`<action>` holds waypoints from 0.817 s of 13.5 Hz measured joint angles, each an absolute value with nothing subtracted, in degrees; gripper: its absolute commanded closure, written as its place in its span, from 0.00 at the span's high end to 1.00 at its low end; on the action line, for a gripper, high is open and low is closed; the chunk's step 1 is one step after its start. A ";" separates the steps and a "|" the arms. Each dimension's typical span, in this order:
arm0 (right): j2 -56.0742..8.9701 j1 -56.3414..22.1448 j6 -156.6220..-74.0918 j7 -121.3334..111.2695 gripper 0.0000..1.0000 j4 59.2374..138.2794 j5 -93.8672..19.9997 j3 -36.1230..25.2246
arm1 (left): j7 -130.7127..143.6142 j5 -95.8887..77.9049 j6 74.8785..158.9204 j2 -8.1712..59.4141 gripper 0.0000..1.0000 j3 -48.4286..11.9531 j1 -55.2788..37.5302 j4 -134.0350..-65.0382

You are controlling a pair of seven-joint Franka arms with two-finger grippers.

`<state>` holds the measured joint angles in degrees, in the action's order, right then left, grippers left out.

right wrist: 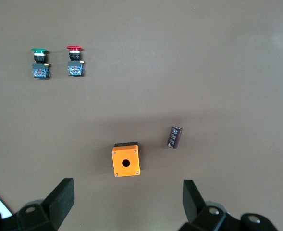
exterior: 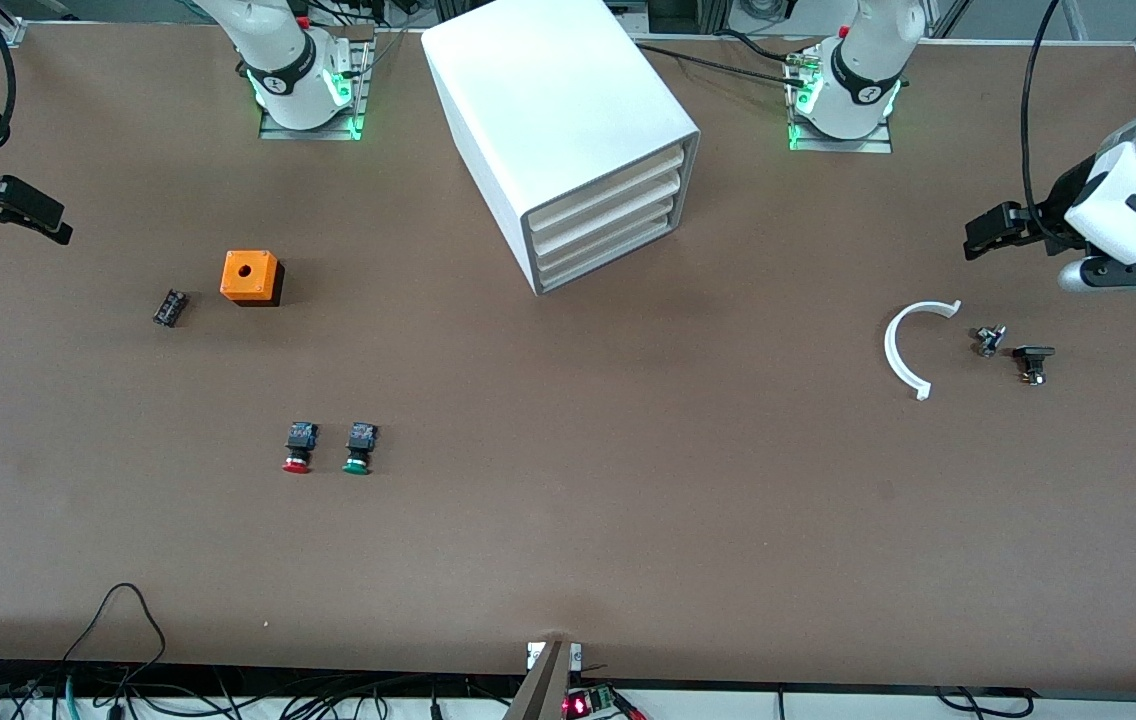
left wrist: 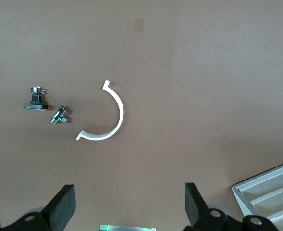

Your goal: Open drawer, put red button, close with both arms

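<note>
The white cabinet [exterior: 558, 110] stands at the back middle of the table with all four drawers shut. The drawer [exterior: 618, 208] is second from the top. The red button [exterior: 297, 448] lies on the table beside the green button [exterior: 359, 448], toward the right arm's end; both also show in the right wrist view, red [right wrist: 75, 60] and green [right wrist: 39, 61]. My right gripper [exterior: 38, 215] hangs open and empty over the right arm's end of the table [right wrist: 128, 190]. My left gripper [exterior: 983, 232] hangs open and empty over the left arm's end [left wrist: 130, 195].
An orange box [exterior: 251, 277] with a hole and a small black part [exterior: 169, 307] lie near the right gripper. A white curved strip [exterior: 908, 345] and two small dark parts [exterior: 989, 340] [exterior: 1033, 360] lie under the left gripper. A cabinet corner [left wrist: 271, 192] shows in the left wrist view.
</note>
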<state>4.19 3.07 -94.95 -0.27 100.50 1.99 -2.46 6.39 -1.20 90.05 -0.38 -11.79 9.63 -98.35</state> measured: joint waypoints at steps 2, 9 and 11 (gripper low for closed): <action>3.74 2.58 -95.54 -0.26 1.00 100.52 1.94 -2.29 | 6.39 -1.30 89.55 0.62 1.00 -11.79 9.63 -98.35; -5.12 1.30 -95.73 -0.34 1.00 98.27 1.02 -2.18 | 6.36 -25.25 90.23 12.73 1.00 -12.19 9.54 -102.68; -7.59 0.22 -96.20 -0.41 1.00 97.94 1.03 -2.13 | 4.99 -36.38 95.82 18.45 1.00 -12.47 8.37 -107.53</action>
